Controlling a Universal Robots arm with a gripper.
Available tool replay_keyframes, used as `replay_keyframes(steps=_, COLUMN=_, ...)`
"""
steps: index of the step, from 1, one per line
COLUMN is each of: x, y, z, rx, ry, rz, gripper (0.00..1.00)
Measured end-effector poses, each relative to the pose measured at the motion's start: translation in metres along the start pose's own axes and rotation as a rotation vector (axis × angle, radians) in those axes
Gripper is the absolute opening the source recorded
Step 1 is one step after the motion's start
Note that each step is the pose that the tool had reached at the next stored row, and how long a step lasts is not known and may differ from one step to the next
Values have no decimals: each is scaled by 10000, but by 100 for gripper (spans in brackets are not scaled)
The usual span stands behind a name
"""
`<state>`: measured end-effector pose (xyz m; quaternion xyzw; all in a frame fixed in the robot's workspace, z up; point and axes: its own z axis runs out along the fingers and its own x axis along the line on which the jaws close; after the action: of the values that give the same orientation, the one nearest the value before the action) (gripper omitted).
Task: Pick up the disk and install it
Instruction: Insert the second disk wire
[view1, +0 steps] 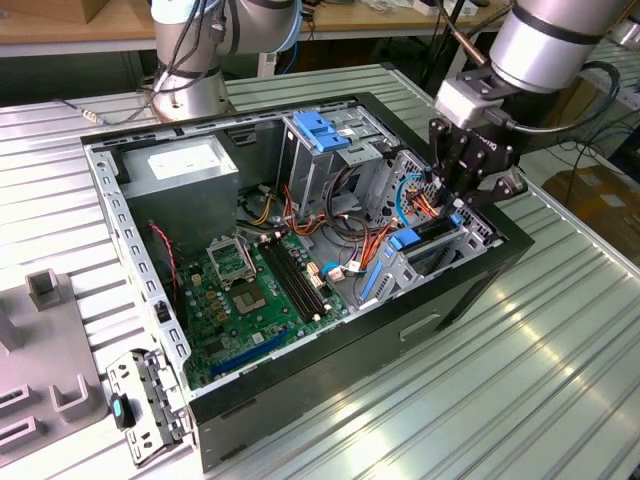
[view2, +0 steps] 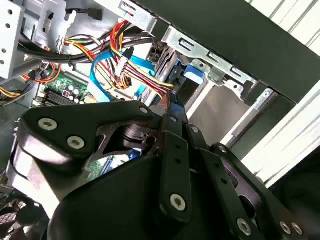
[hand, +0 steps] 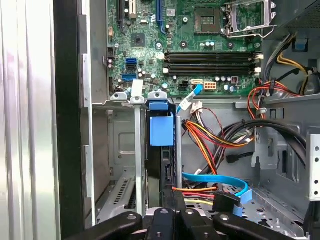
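Your arm (view1: 555, 40) reaches in from the exterior view's right, wrist angled downward, and your black tool (view1: 468, 195) points down with its linkages drawn close together.

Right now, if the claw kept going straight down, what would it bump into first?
Probably the disk standing on edge in the drive bay, directly under the claw; depth is hard to judge.

We see the disk (view1: 432, 243) standing on edge inside the open computer case (view1: 300, 385), slotted into the drive bay (view1: 478, 232) at the case's front end, near the corner toward the exterior view's right. Its blue plastic carrier tab (hand: 161, 127) faces up out of the bay in the first wrist view; below it the body reads as a dark, narrow slab between grey metal walls.
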<state>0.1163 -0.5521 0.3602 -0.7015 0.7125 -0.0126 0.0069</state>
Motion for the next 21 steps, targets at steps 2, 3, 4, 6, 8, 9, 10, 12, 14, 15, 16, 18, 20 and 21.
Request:
replay_keyframes(steps=2, x=1, y=-5, z=-165, rx=0, ry=0, rz=0, gripper=11)
replay_keyframes(steps=3, x=1, y=-6, z=-194, rx=0, ry=0, rz=-1, gripper=11)
replay_keyframes(steps=4, x=2, y=-6, z=-220, rx=0, ry=0, rz=-1, gripper=11)
replay_keyframes(steps=6, x=2, y=-8, z=-264, rx=0, ry=0, rz=0, gripper=11)
replay_keyframes(steps=8, x=1, y=-9, z=-310, rx=1, ry=1, rz=-1, gripper=11)
replay_keyframes(steps=9, x=1, y=-11, z=-390, rx=1, ry=0, rz=-1, gripper=11)
replay_keyframes(steps=10, x=2, y=-12, z=-430, rx=1, ry=-3, rz=-1, gripper=11)
replay_keyframes(steps=12, x=-1, y=-4, z=-445, rx=-8, ry=-18, rz=1, gripper=11)
replay_keyframes(steps=14, x=-9, y=29, z=-447, rx=-29, ry=-14, rz=-1, gripper=11)
replay_keyframes(steps=15, x=-20, y=66, z=-447, rx=-54, ry=-14, rz=0, gripper=11)
replay_keyframes(steps=16, x=-33, y=76, z=-447, rx=-117, ry=-13, rz=-1, gripper=11)
replay_keyframes(steps=18, x=-68, y=78, z=-448, rx=-263, ry=-10, rz=-3, gripper=11)
replay_keyframes(steps=20, x=-114, y=78, z=-447, rx=-472, ry=-8, rz=-4, gripper=11)
replay_keyframes(steps=21, x=-136, y=78, z=-447, rx=-575, ry=-7, rz=-5, gripper=11)
